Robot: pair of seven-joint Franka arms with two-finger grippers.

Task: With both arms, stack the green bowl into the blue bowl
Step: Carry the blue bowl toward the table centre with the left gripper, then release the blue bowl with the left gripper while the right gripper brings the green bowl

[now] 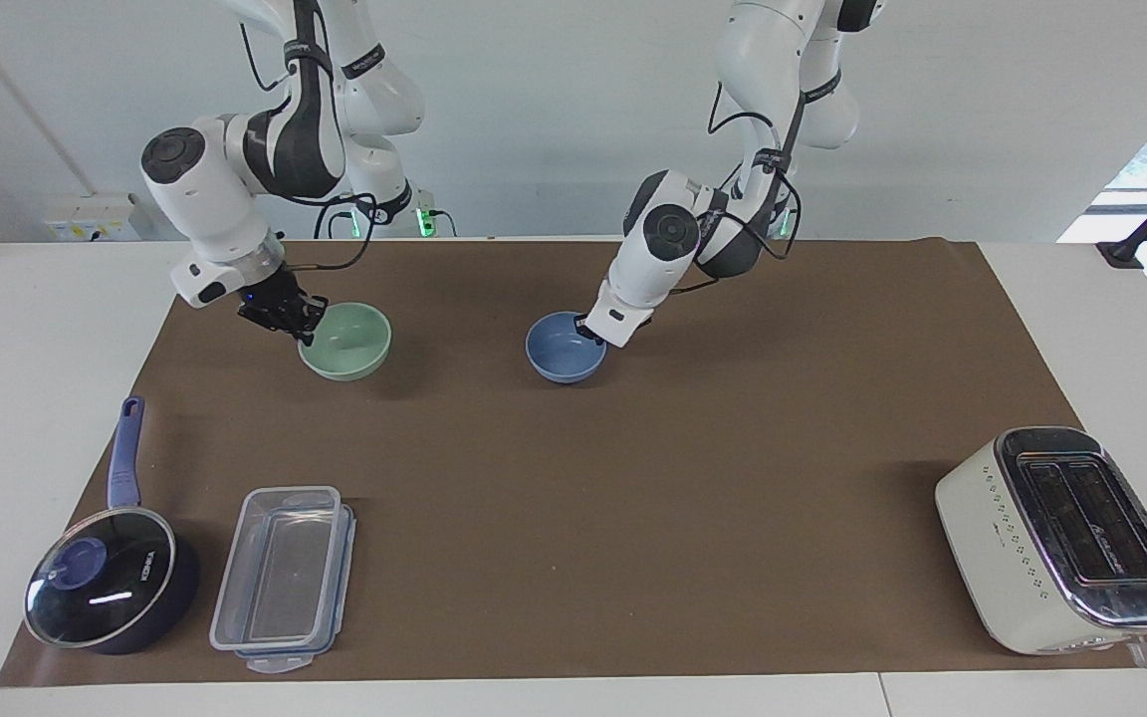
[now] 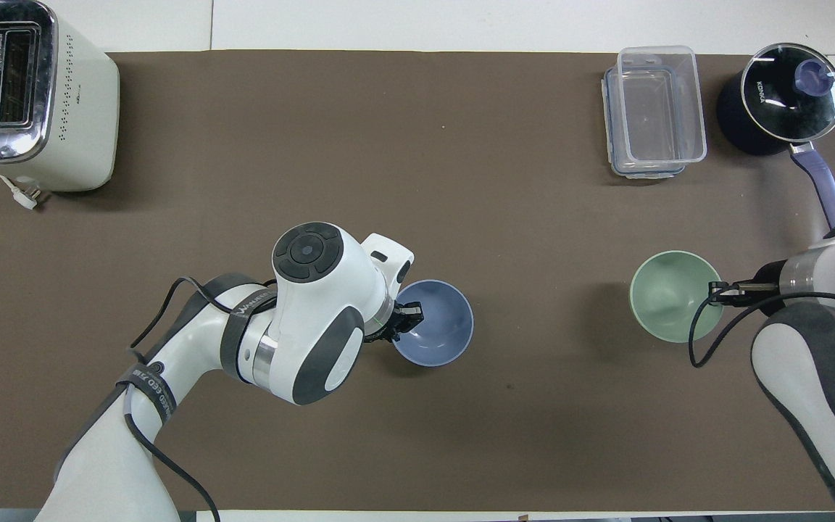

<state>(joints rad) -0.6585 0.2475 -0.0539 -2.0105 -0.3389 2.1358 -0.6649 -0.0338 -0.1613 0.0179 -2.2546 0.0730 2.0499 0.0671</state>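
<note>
- Left gripper [image 1: 588, 333]: clamped on the rim of the small round periwinkle-blue bowl [image 1: 565, 349], at mid-desk.
- Right gripper [image 1: 300, 328]: clamped on the rim of the small round pale mint-green bowl [image 1: 346, 342], raised over the brown desk mat [image 1: 633, 498], toward the right arm's end.
- Bowls apart.

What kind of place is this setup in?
Probably a robotics lab staged as a kitchen: two white arms mounted at a table with a brown mat, plus a toaster and lidded saucepan.
</note>
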